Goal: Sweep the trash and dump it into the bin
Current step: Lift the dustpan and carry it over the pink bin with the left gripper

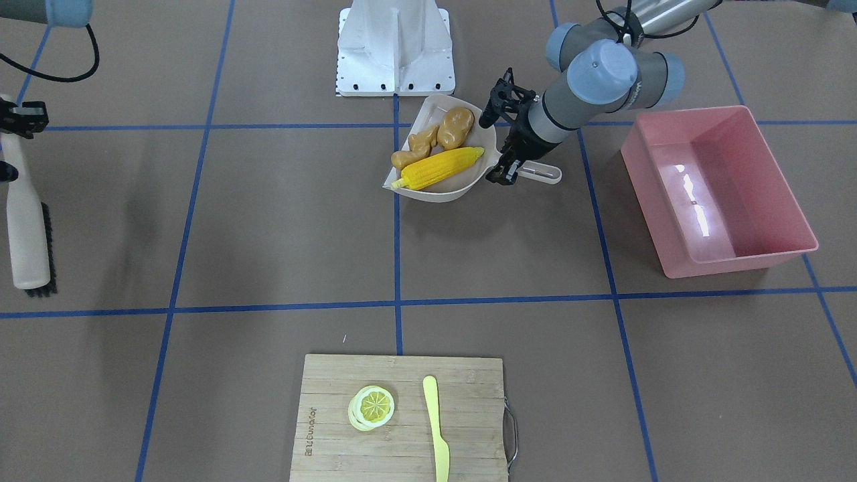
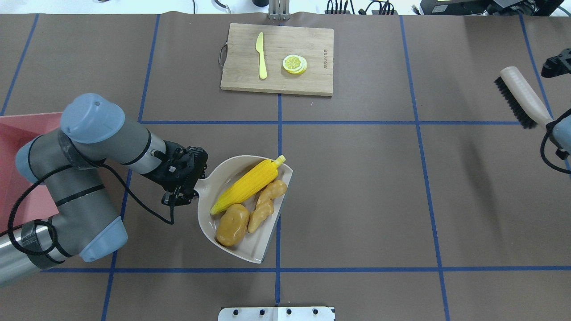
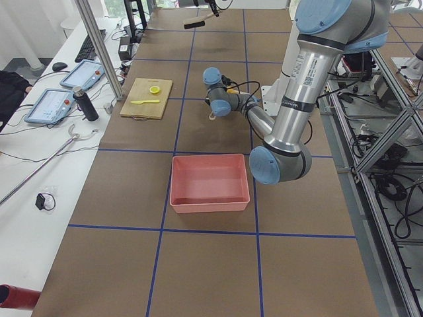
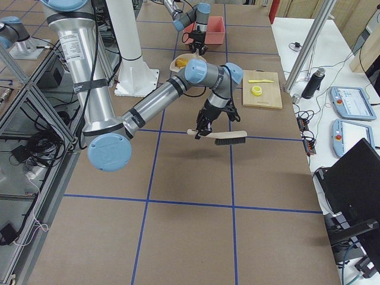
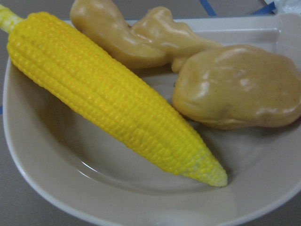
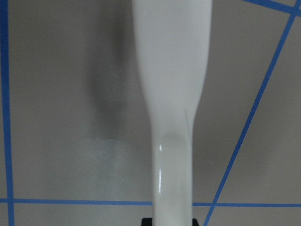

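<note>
Trash, namely the corn cob [image 2: 247, 185], the potato [image 2: 233, 224] and the ginger root [image 2: 266, 200], lies side by side in the dustpan [image 2: 263, 243], whose handle my left end effector [image 2: 192, 189] clenches near the middle of the tabletop [image 2: 357, 200]. The pink bin [image 1: 736, 262] stands well apart from the dustpan on my left. My right end effector [image 1: 20, 120] is clamped on the handle of a brush [image 1: 27, 227], far out on my right.

On the brown table [image 2: 357, 200] gridded with blue tape lines [image 2: 357, 122], a beige dustpan [image 2: 252, 247] carries a bright yellow corn cob [image 2: 247, 185], a tan-brown potato [image 2: 233, 224] and a tan ginger root [image 2: 266, 205], with the glossy pink bin [image 1: 736, 261] at its three o'clock in the front-facing view and a black-bristled cream brush [image 1: 27, 227] at nine.
</note>
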Robot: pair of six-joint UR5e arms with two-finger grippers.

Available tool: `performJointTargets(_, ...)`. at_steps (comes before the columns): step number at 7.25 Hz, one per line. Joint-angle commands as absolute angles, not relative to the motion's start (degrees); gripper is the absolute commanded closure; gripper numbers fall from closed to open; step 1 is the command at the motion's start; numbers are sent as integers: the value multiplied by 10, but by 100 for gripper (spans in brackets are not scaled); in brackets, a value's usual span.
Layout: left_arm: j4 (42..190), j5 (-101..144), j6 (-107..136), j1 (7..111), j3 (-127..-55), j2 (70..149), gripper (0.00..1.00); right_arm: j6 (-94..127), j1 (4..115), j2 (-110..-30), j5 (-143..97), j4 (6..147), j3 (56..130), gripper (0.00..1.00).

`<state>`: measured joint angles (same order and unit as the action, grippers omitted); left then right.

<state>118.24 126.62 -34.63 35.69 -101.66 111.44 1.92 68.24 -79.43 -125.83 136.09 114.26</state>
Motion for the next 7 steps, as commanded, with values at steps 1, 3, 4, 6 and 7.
performJointTargets(1, 1198, 1263, -289, 377, -1040, 1111, 100, 22, 733, -910, -1324, 1258, 1125, 100)
performJointTargets(3, 1205, 1261, -258, 399, -1058, 1085, 100, 23, 744, -1021, -1359, 1112, 1106, 100)
performJointTargets(4, 1206, 1251, -241, 415, -1082, 1058, 100, 23, 744, -1031, -1370, 1097, 1093, 100)
performJointTargets(6, 1209, 1240, -232, 466, -1130, 985, 100, 20, 744, -1062, -1382, 1058, 1075, 100)
performJointTargets(7, 1210, 1240, -227, 494, -1144, 951, 100, 18, 744, -1066, -1383, 1030, 1054, 100)
